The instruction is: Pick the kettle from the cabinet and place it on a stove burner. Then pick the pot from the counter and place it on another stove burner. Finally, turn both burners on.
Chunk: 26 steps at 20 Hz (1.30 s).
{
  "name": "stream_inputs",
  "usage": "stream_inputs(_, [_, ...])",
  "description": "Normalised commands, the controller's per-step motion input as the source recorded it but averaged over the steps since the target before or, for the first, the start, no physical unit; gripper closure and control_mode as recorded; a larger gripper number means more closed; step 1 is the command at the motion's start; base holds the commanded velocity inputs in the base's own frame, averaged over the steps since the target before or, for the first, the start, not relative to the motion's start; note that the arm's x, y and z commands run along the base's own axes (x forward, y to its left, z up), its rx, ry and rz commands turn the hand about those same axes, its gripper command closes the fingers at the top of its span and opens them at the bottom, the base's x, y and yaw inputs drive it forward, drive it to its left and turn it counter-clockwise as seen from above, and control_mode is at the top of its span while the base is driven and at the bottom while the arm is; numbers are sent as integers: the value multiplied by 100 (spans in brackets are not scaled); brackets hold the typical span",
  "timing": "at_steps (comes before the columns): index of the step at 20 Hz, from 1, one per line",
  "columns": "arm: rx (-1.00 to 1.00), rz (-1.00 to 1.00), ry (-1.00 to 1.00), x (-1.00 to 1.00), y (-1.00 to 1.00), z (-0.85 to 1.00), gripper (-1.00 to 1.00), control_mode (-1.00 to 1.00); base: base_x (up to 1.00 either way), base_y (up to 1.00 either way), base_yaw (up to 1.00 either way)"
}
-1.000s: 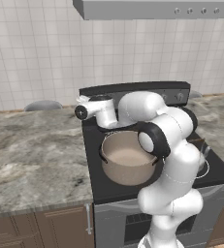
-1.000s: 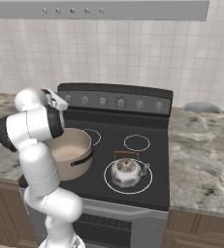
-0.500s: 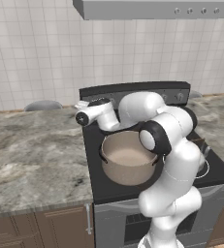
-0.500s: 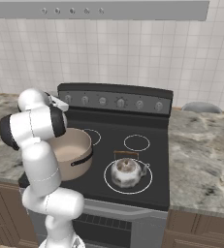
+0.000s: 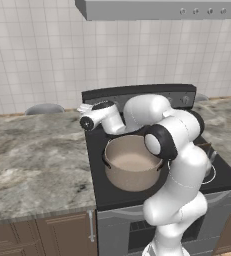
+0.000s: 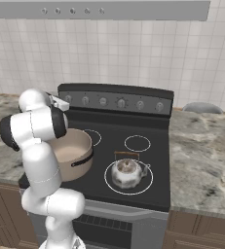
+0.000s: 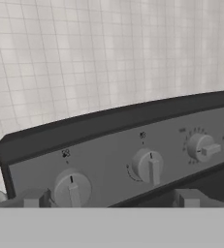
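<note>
Seen from the left base view, the pot (image 5: pixel 133 165) sits on the front left burner of the stove (image 5: pixel 102 192), and the white arm bends over it with its hand reaching left toward the raised back panel (image 5: pixel 137 93). The gripper (image 5: pixel 82 108) hangs at the left end of that panel, above the pot's far rim; its tips are too small here to tell how they stand. The counter (image 5: pixel 32 155) spreads to the left of the stove, and a range hood (image 5: pixel 157 9) runs along the top. From the right base view, the pot (image 6: pixel 74 151) is partly hidden behind the arm on the front left burner, and the kettle (image 6: pixel 127 171) stands upright on the front right burner, inside its white ring, well apart from the pot. A row of knobs (image 6: pixel 121 103) crosses the back panel, and the hand is near the leftmost one. The counter (image 6: pixel 201 146) continues to the right of the stove. In the hand view, the back panel tilts across the picture with the tiled wall (image 7: pixel 108 53) behind it. Three knobs show fully, the left knob (image 7: pixel 72 190) lowest and nearest. The two fingertips (image 7: pixel 32 198) rise well apart, released, holding nothing, with the left knob between them but closer to the left tip.
</note>
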Motion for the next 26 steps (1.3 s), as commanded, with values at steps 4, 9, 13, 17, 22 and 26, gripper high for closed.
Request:
stream_inputs(4, [0, 0, 0, 0, -1, 0, -100, -100, 0, 0, 0])
stream_inputs(9, [0, 0, 0, 0, 0, 0, -100, -100, 0, 0, 0])
stream_inputs(13, [0, 0, 0, 5, 0, -4, -100, -100, 0, 0, 0])
stream_inputs(17, [0, 1, 0, 6, 0, -2, -100, -100, 0, 0, 0])
stream_inputs(22, [0, 4, 0, 6, 0, -6, -100, -100, 0, 0, 0])
stream_inputs(26, [0, 7, 0, 6, 0, -11, -100, -100, 0, 0, 0])
